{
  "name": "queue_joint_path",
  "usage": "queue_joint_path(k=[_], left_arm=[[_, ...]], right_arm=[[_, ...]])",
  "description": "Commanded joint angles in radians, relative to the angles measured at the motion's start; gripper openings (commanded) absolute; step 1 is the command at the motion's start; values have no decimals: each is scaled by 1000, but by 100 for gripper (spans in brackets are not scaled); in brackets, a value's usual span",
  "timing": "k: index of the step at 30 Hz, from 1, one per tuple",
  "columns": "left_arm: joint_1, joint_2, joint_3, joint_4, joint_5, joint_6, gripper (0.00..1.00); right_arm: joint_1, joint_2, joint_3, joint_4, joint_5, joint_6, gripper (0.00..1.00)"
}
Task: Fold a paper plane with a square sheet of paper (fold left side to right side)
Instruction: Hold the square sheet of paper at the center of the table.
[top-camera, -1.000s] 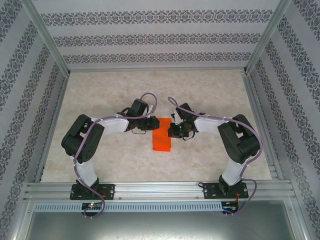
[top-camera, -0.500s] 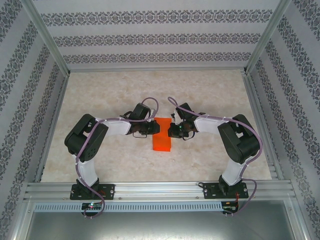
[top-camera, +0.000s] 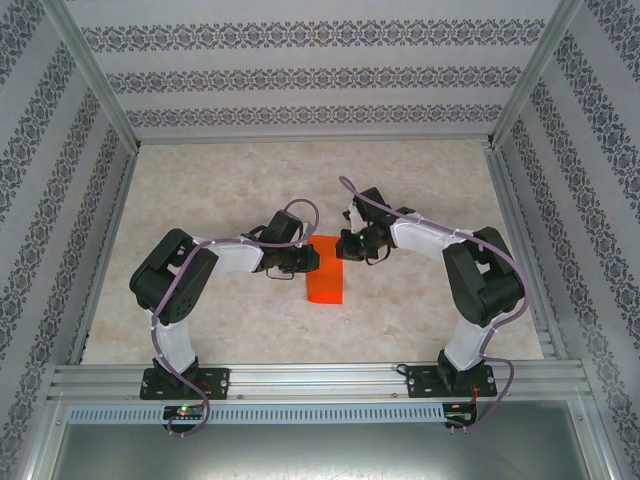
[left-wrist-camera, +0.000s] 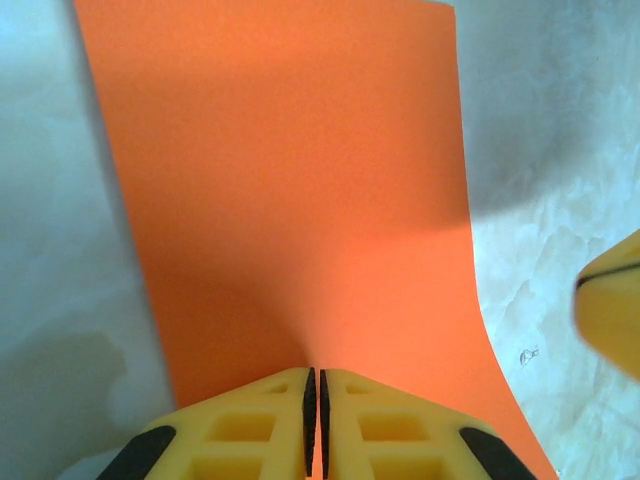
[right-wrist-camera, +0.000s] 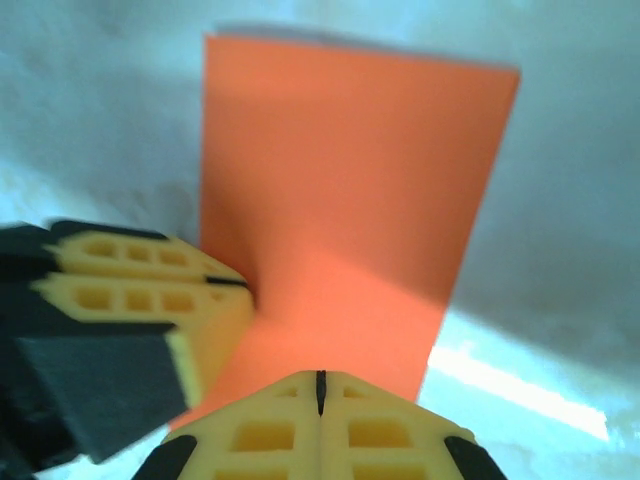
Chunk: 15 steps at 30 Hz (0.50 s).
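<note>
The square sheet of paper (top-camera: 323, 281) is bright orange and lies mid-table as a narrow rectangle. A paper plane is out of view. My left gripper (top-camera: 311, 259) sits at the sheet's left edge. In the left wrist view its jaws (left-wrist-camera: 316, 400) are slightly open at the paper (left-wrist-camera: 290, 180), which bulges up into them. My right gripper (top-camera: 343, 246) is shut with nothing in it, at the sheet's far right corner. In the right wrist view its tips (right-wrist-camera: 320, 385) hover over the paper (right-wrist-camera: 350, 170), with the left gripper's fingers (right-wrist-camera: 200, 290) on the left.
The marble-patterned table (top-camera: 220, 180) is ringed by an aluminium frame (top-camera: 310, 378) and patterned walls. A yellow finger of the right gripper (left-wrist-camera: 612, 300) pokes in at the right edge of the left wrist view.
The left arm has come down and a little nearer, to the paper's edge. The right gripper has drawn back toward the far end of the sheet.
</note>
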Motion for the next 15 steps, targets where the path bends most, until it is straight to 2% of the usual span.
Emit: queue_joint_path(k=[1,9,15], left_arm=[[-19,37,-15,-38,-48,16,15],[-22,30,-10,-46,-50,19,15],[-23,12,-7,-48,-43,22,15]], right_arm=[[-2,64,61,39,-53,4,4],[5,216,135,76,-35,11,4],[6,269,145,53,-9,-2,4]])
